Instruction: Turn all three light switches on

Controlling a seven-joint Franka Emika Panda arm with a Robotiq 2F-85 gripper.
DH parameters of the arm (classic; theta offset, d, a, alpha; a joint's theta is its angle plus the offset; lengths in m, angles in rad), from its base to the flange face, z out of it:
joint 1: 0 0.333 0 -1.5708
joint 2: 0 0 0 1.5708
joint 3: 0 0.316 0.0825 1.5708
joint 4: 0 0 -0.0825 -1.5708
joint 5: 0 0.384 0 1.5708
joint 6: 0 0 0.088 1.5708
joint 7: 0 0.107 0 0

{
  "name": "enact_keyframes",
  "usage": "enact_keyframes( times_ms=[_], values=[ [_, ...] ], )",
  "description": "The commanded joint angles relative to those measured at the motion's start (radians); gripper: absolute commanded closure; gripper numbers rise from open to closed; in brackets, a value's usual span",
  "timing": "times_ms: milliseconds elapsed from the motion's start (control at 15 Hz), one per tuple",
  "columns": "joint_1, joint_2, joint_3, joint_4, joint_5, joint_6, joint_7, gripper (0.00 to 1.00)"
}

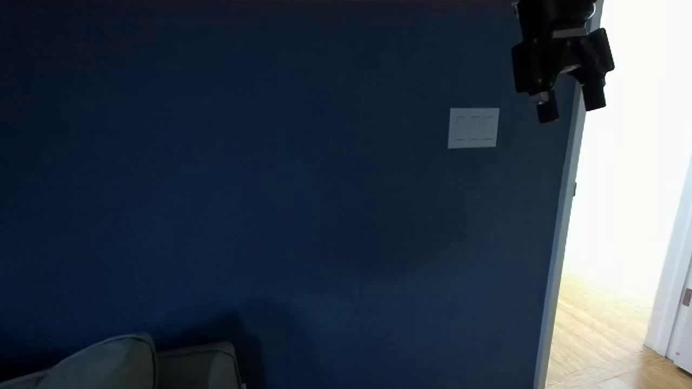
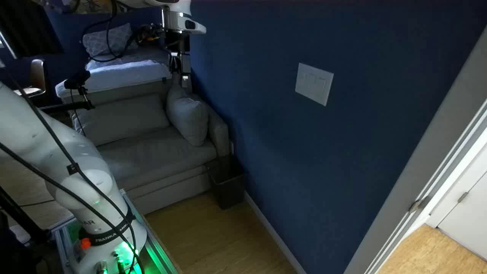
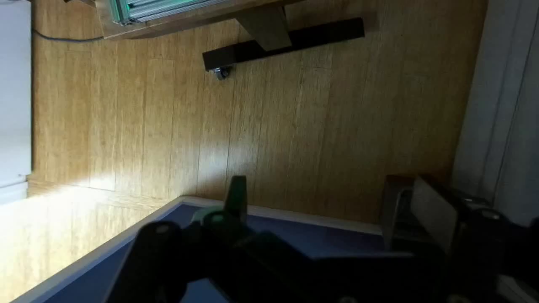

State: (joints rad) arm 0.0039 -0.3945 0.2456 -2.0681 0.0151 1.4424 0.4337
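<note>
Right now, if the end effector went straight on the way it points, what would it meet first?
Most likely the wood floor, since the end effector points downward; depth leaves it unclear whether it would brush the blue wall on the way.

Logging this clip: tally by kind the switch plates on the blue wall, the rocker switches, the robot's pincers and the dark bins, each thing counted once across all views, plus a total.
Switch plate: 1
Rocker switches: 3
Pincer: 1
Dark bin: 1
Total: 6
</note>
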Motion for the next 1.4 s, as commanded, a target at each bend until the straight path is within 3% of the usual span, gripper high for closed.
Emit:
enact_keyframes(
  times_ms=[0, 467, 1000, 1067, 1133, 1333],
  values=[
    [0.021, 0.003, -0.017, 0.002, -0.006, -0.001, 0.006, 0.00],
    [0.016, 0.006, -0.026, 0.010, -0.007, 0.007, -0.003, 0.00],
    [-0.042, 0.046, -0.190, 0.158, -0.080, 0.240, -0.198, 0.00],
    [-0.047, 0.062, -0.212, 0.183, -0.072, 0.268, -0.224, 0.17],
    [-0.054, 0.082, -0.231, 0.203, -0.070, 0.301, -0.249, 0.26],
    [-0.071, 0.155, -0.280, 0.272, -0.061, 0.391, -0.295, 0.48]
  ],
)
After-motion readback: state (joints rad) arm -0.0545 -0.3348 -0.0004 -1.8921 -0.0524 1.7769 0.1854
